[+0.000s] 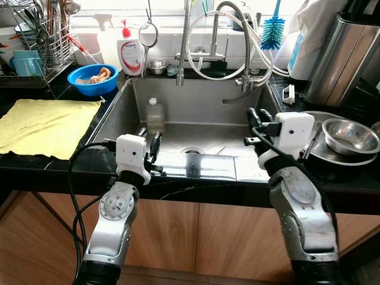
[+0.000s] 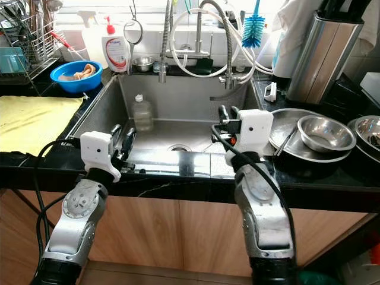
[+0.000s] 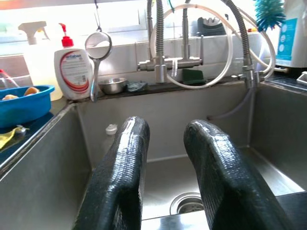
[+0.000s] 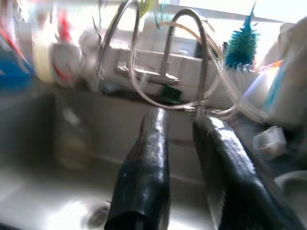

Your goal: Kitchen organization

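Both grippers, left (image 1: pixel 149 144) and right (image 1: pixel 256 117), hover parted and empty over the sink (image 1: pixel 196 107), bottle (image 1: pixel 155 116) beyond.

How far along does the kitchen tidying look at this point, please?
Barely begun, it seems. Done: nothing clearly. In hand: nothing; the left gripper and right gripper hover open over the sink. Left: the bottle stands in the sink, and steel bowls sit stacked on the right counter.

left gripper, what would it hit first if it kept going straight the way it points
Probably the back wall of the sink. The left gripper, jaws open, aims there, with the plastic bottle just to one side; depth is unclear.
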Tool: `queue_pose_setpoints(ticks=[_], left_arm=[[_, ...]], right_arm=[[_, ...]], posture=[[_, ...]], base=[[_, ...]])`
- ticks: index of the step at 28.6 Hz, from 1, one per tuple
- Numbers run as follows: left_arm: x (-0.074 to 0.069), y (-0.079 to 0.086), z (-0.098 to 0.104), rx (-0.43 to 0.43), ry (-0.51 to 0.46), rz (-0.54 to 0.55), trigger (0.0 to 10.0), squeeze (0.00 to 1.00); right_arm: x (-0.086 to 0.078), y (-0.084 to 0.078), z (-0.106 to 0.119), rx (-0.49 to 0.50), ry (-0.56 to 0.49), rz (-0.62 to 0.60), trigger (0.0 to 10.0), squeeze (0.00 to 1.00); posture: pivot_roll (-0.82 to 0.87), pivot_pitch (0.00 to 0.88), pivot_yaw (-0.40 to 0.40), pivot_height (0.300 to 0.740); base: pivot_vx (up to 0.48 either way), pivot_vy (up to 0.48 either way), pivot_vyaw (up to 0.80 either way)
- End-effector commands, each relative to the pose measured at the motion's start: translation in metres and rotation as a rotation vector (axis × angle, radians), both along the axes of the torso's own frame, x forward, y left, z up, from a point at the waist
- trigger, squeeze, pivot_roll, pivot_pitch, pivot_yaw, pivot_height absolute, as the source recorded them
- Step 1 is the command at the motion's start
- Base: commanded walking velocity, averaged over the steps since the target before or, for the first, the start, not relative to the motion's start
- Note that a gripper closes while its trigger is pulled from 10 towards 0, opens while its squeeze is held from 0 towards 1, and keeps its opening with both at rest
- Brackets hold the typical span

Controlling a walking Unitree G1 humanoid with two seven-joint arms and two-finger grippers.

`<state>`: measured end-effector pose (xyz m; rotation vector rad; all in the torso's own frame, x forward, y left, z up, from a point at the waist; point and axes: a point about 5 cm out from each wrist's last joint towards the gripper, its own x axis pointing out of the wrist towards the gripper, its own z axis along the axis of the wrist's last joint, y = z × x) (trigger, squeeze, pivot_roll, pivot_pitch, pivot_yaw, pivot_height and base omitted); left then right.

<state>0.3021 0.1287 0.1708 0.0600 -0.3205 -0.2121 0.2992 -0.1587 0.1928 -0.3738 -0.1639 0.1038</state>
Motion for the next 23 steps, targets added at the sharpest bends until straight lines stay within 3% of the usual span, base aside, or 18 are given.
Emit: queue_pose_setpoints(ticks=[1, 3, 4, 5, 6, 8, 9, 10, 11, 12, 13, 15, 23], left_arm=[[0.001, -0.002, 0.002, 0.010, -0.009, -0.005, 10.0, 0.00], [0.001, -0.002, 0.002, 0.008, -0.009, -0.008, 10.0, 0.00], [0.001, -0.003, 0.002, 0.008, -0.009, -0.011, 10.0, 0.00], [0.001, -0.003, 0.002, 0.007, -0.008, -0.014, 10.0, 0.00], [0.001, -0.003, 0.001, 0.007, -0.008, -0.016, 10.0, 0.00], [0.002, -0.004, 0.001, 0.007, -0.005, -0.020, 10.0, 0.00], [0.002, -0.004, 0.001, 0.007, -0.005, -0.020, 10.0, 0.00], [0.002, -0.005, 0.000, 0.007, -0.003, -0.026, 10.0, 0.00], [0.002, -0.006, 0.000, 0.006, 0.000, -0.033, 10.0, 0.00], [0.002, -0.006, 0.000, 0.006, 0.000, -0.033, 10.0, 0.00], [0.002, -0.007, -0.001, 0.007, 0.000, -0.035, 10.0, 0.00], [0.003, -0.007, 0.000, 0.004, -0.001, -0.037, 10.0, 0.00], [0.004, -0.006, 0.000, 0.003, 0.003, -0.039, 10.0, 0.00]], right_arm=[[-0.005, 0.005, 0.000, -0.157, -0.026, 0.027, 10.0, 0.00], [-0.007, 0.004, -0.001, -0.207, -0.025, 0.031, 10.0, 0.02], [-0.008, 0.002, -0.002, -0.234, -0.017, 0.039, 10.0, 0.28], [-0.010, -0.003, -0.002, -0.286, -0.009, 0.043, 10.0, 1.00], [-0.011, -0.006, -0.001, -0.316, -0.004, 0.045, 10.0, 1.00], [-0.011, -0.015, 0.003, -0.521, -0.021, 0.037, 10.0, 1.00], [-0.011, -0.015, 0.003, -0.521, -0.021, 0.037, 10.0, 1.00], [-0.011, -0.020, 0.004, -0.613, -0.014, 0.030, 10.0, 1.00], [-0.009, -0.027, 0.006, -0.675, 0.021, -0.002, 10.0, 0.82], [-0.009, -0.027, 0.006, -0.675, 0.021, -0.002, 10.0, 0.82], [-0.009, -0.029, 0.007, -0.699, 0.036, -0.017, 10.0, 0.00], [-0.007, -0.034, 0.005, -0.768, 0.085, -0.027, 10.0, 0.00], [-0.003, -0.031, -0.008, -0.775, 0.156, -0.017, 10.0, 0.00]], posture=[[-0.09, 0.000, 0.035, 0.740], [-0.09, 0.000, 0.035, 0.740], [-0.10, 0.000, 0.038, 0.740], [-0.10, 0.000, 0.042, 0.740], [-0.10, 0.000, 0.041, 0.740], [-0.11, 0.000, 0.042, 0.740], [-0.11, 0.000, 0.042, 0.740], [-0.11, 0.000, 0.045, 0.740], [-0.11, 0.000, 0.045, 0.740], [-0.11, 0.000, 0.045, 0.740], [-0.11, 0.000, 0.045, 0.740], [-0.11, 0.000, 0.047, 0.740], [-0.11, 0.000, 0.052, 0.740]], base=[[0.000, 0.000, 0.00], [0.000, 0.000, 0.00], [0.000, 0.000, 0.00], [0.000, 0.000, 0.00], [0.000, 0.000, 0.00], [0.000, 0.000, 0.00], [0.000, 0.000, 0.00], [0.000, 0.000, 0.00], [0.000, 0.000, 0.00], [0.000, 0.000, 0.00], [0.000, 0.000, 0.00], [0.000, 0.000, 0.00], [0.000, 0.000, 0.00]])
